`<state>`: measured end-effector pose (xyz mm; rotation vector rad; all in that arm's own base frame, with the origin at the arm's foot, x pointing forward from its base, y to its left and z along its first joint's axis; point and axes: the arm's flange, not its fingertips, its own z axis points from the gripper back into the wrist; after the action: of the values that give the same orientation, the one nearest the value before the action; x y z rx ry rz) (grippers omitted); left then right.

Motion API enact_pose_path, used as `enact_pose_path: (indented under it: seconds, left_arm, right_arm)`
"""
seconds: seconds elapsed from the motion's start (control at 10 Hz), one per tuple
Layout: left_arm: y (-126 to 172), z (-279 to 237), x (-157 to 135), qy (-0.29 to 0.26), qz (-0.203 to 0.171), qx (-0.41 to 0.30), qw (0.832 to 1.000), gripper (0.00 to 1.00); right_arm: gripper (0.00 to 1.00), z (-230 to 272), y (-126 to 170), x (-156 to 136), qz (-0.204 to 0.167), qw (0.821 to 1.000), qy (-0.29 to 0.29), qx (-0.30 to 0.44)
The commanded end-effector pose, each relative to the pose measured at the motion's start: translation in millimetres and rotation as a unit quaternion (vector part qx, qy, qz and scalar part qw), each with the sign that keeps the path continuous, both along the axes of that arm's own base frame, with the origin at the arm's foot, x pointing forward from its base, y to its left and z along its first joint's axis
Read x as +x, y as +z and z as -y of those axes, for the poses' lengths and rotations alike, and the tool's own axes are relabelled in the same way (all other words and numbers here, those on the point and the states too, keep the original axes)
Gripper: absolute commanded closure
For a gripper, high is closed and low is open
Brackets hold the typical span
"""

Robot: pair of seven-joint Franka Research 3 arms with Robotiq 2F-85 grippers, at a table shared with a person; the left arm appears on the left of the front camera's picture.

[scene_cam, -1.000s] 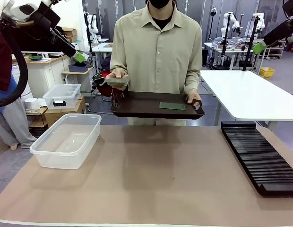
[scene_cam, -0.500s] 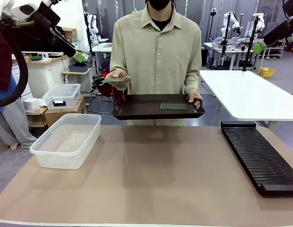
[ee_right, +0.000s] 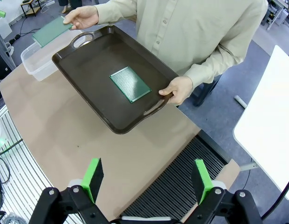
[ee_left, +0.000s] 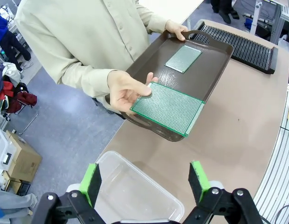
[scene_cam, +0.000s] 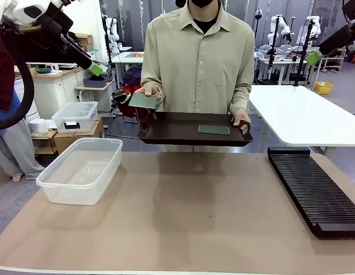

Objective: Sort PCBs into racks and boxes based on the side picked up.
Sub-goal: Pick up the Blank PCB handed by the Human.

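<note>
A person stands at the far side of the tan table (scene_cam: 194, 223), one hand (ee_left: 123, 91) holding a green PCB (ee_left: 168, 108) by its short edge, tilted over the end of a dark brown tray (ee_left: 209, 70); the other hand (ee_left: 175, 30) grips the tray's opposite handle; a second PCB (ee_left: 183, 58), smaller, lies flat in the tray's middle. A clear plastic tub (scene_cam: 74, 192) sits on the table's left; a black slotted rack (scene_cam: 315, 189) lies along its right. The left gripper (ee_left: 144, 175) hangs high above the tub, green pads wide apart, holding nothing; the right gripper (ee_right: 147, 172) hangs high above the rack, also spread and holding nothing.
</note>
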<state>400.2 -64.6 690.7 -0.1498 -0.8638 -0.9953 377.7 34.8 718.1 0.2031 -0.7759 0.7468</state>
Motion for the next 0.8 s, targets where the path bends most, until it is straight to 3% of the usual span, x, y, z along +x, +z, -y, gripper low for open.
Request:
enact_pose_path:
  seconds: [0.0, 0.5, 0.6, 0.7]
  left_arm:
    - [0, -1, 1, 0.003, -0.002, -0.002, 1.000, 0.00]
    - [0, 0, 0, 0.000, 0.000, 0.000, 1.000, 0.00]
    - [-4, 1, 3, 0.040, -0.111, -0.031, 0.993, 0.00]
    - [-11, -5, 17, 0.066, -0.192, -0.080, 0.976, 0.00]
  right_arm:
    - [0.00, 1, -3, -2, -0.001, 1.000, 0.003, -0.002]
    - [0.00, 1, -3, -2, -0.001, 1.000, 0.003, -0.002]
    - [0.00, 1, -3, -2, -0.001, 1.000, 0.003, -0.002]
    - [0.00, 1, -3, -2, -0.001, 1.000, 0.003, -0.002]
